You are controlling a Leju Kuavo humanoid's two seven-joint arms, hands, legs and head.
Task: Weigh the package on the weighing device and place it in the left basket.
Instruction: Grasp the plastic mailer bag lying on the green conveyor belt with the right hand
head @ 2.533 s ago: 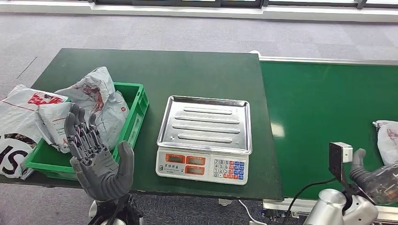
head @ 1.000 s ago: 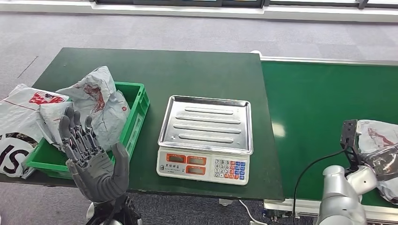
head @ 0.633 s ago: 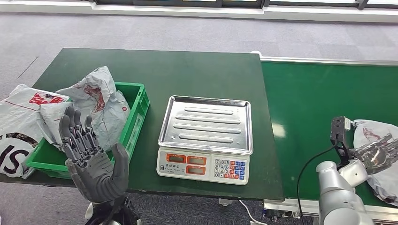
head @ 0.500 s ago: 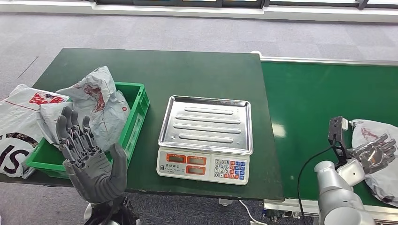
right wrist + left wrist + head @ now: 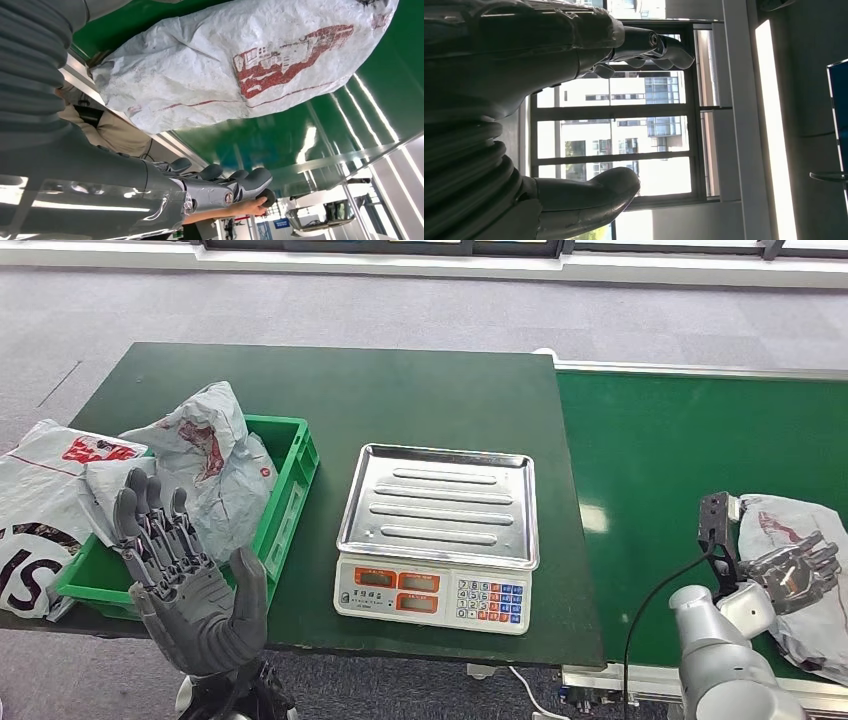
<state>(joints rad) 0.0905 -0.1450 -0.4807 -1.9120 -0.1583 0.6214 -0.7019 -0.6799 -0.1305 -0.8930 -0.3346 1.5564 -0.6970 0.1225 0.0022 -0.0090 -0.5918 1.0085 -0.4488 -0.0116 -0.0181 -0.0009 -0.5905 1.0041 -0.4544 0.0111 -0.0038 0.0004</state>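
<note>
**Reaching toward a parcel at the belt's right edge**

Starting with the head view, the package (image 5: 800, 585) lay at the lower right of the frame on the green conveyor belt (image 5: 690, 450), a crumpled white bag with red print. The right hand (image 5: 795, 570) hovered over the bag's left part with its fingers spread apart; whether they touched the plastic could not be told. At the lower left of the frame the left hand (image 5: 185, 585) stood upright, palm toward the camera, fingers straight and apart, holding nothing, in front of the green basket (image 5: 290, 495). That basket sat on the dark green table (image 5: 330, 390) at the left of the frame and was heaped with other white parcels (image 5: 205, 455), some spilling over its left rim. The scale (image 5: 437, 538), with a bare steel tray and a keypad, stood at the centre of the frame, between the basket and the belt.

From the left wrist, the left hand (image 5: 524, 100) appeared against a bright window (image 5: 624, 135), thumb and fingers well apart with nothing between them.

From the right wrist, the package (image 5: 240, 65) filled the upper part of the frame, resting on the belt (image 5: 280, 130). The right hand (image 5: 150, 185) occupied the lower left, its fingers (image 5: 250, 180) extended and apart from the bag, gripping nothing.
</note>
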